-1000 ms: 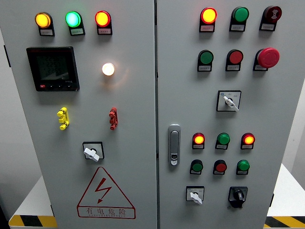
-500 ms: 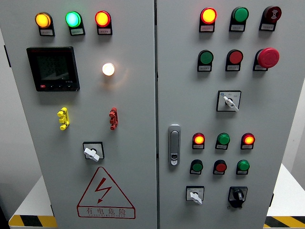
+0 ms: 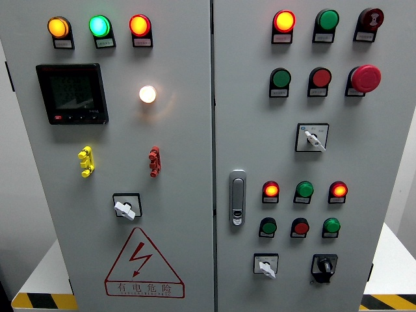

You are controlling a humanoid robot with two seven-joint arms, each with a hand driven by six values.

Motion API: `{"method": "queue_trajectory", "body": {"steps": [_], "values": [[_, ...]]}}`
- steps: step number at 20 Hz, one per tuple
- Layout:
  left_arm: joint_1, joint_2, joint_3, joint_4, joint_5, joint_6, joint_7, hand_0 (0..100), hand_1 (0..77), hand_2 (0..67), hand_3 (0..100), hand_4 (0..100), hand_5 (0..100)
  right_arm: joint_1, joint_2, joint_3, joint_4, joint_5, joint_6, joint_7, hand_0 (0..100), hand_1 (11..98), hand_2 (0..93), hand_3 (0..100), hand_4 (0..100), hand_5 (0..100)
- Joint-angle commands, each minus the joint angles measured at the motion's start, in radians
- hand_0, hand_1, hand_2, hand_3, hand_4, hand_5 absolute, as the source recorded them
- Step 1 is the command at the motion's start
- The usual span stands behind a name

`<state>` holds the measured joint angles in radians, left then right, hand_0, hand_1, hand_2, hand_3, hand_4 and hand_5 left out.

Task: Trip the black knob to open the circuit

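Note:
The black knob sits at the lower right of the grey cabinet's right door, on a black square plate, its handle pointing down and slightly left. To its left is a white rotary switch. Neither of my hands shows anywhere in the head view, and no arm enters from either side.
The right door carries lit red lamps, green and red buttons, a red mushroom stop, another white selector and a chrome door latch. The left door holds a meter display, a glowing white lamp and a warning triangle.

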<state>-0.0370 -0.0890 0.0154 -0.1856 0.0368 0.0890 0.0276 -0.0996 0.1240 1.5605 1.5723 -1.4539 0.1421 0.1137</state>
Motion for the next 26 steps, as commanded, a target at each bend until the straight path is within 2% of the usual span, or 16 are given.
{"method": "queue_trajectory", "body": {"steps": [1, 4, 14, 18, 21, 26], "values": [[-0.001, 0.000, 0.000, 0.000, 0.000, 0.000, 0.000, 0, 0.0, 19.4, 26, 10, 9, 0.035, 0.0017, -0.040, -0.014, 0.000, -0.068, -0.002, 91, 51.4, 0.0, 89, 89, 100], [-0.001, 0.000, 0.000, 0.000, 0.000, 0.000, 0.000, 0, 0.0, 19.4, 26, 10, 9, 0.064, 0.0017, -0.049, -0.021, 0.000, -0.084, -0.003, 93, 53.9, 0.0, 90, 91, 100], [0.000, 0.000, 0.000, 0.000, 0.000, 0.000, 0.000, 0, 0.0, 19.5, 26, 10, 9, 0.147, 0.0033, -0.074, -0.064, 0.000, -0.087, -0.016, 100, 59.7, 0.0, 86, 91, 100], [0.000, 0.000, 0.000, 0.000, 0.000, 0.000, 0.000, 0, 0.0, 19.5, 26, 10, 9, 0.182, 0.0033, -0.074, -0.103, 0.003, -0.096, -0.016, 100, 75.1, 0.0, 83, 88, 100], [0.000, 0.000, 0.000, 0.000, 0.000, 0.000, 0.000, 0, 0.0, 19.5, 26, 10, 9, 0.207, 0.0048, -0.076, -0.126, 0.003, -0.098, -0.016, 100, 82.6, 0.0, 83, 88, 100], [0.000, 0.000, 0.000, 0.000, 0.000, 0.000, 0.000, 0, 0.0, 19.4, 26, 10, 9, 0.235, 0.0048, -0.074, -0.159, 0.004, -0.102, -0.016, 100, 86.7, 0.0, 83, 89, 100]]}}
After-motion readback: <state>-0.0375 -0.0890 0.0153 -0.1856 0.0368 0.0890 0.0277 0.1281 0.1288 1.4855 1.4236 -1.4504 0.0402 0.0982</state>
